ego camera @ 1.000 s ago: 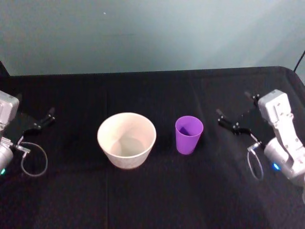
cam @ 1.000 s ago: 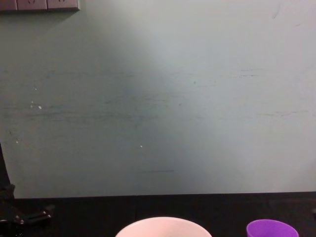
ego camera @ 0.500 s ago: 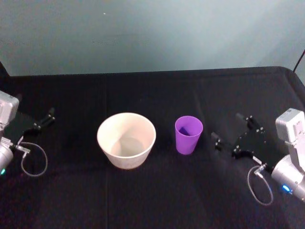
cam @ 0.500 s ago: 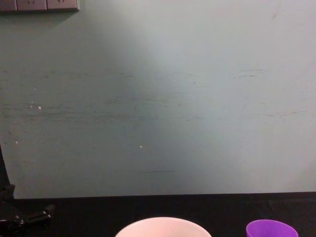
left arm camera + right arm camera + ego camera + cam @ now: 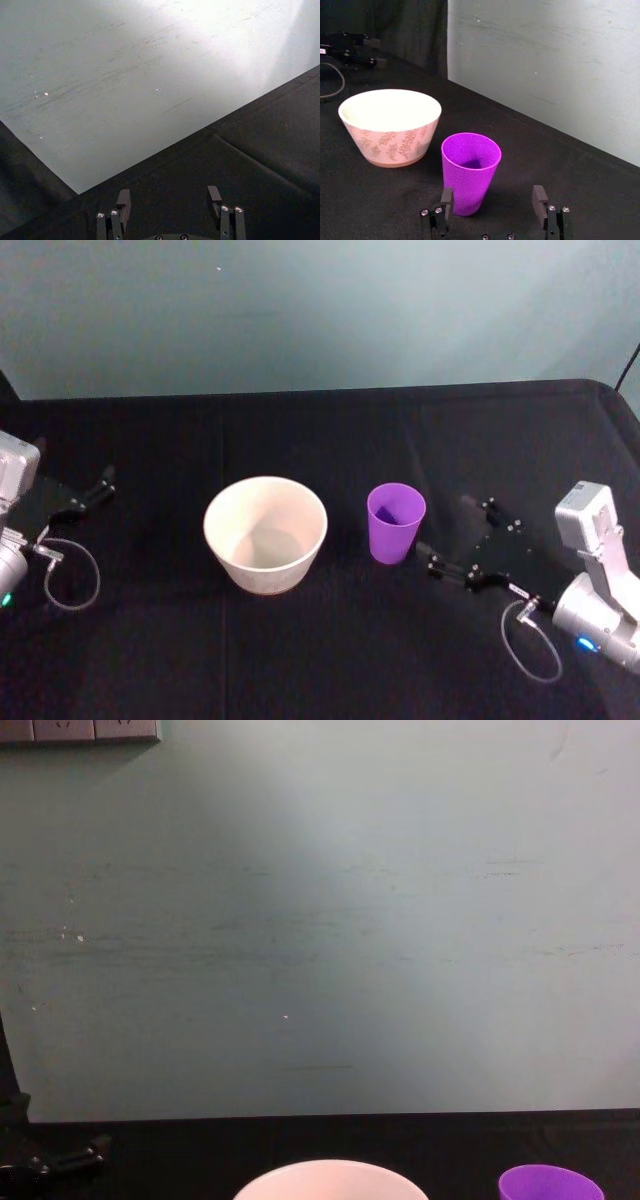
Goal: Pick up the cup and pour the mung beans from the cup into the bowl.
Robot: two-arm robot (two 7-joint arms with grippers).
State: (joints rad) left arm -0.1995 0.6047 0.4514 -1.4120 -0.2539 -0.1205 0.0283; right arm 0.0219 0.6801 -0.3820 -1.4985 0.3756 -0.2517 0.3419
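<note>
The purple cup (image 5: pixel 396 523) stands upright on the black table, just right of the pale bowl (image 5: pixel 265 533). My right gripper (image 5: pixel 443 525) is open, low over the table, a short way right of the cup and pointing at it. In the right wrist view the cup (image 5: pixel 470 170) stands just ahead of the open right gripper (image 5: pixel 493 197), roughly in line with its left finger, with the leaf-patterned bowl (image 5: pixel 390 125) beyond. The mung beans are hidden; the cup's inside looks purple and shadowed. My left gripper (image 5: pixel 95 490) rests open at the table's left edge, seen also in the left wrist view (image 5: pixel 169 197).
A black cloth covers the table (image 5: pixel 320 660), with a pale green wall (image 5: pixel 320 920) behind. Loose cables loop beside each wrist, one by the left (image 5: pixel 70 580) and one by the right (image 5: pixel 525 645). The chest view catches the bowl rim (image 5: pixel 330 1178) and cup rim (image 5: pixel 548 1182).
My right gripper has swung down and leftward across the table, ending close to the cup's right side. The left arm, cup and bowl have not moved.
</note>
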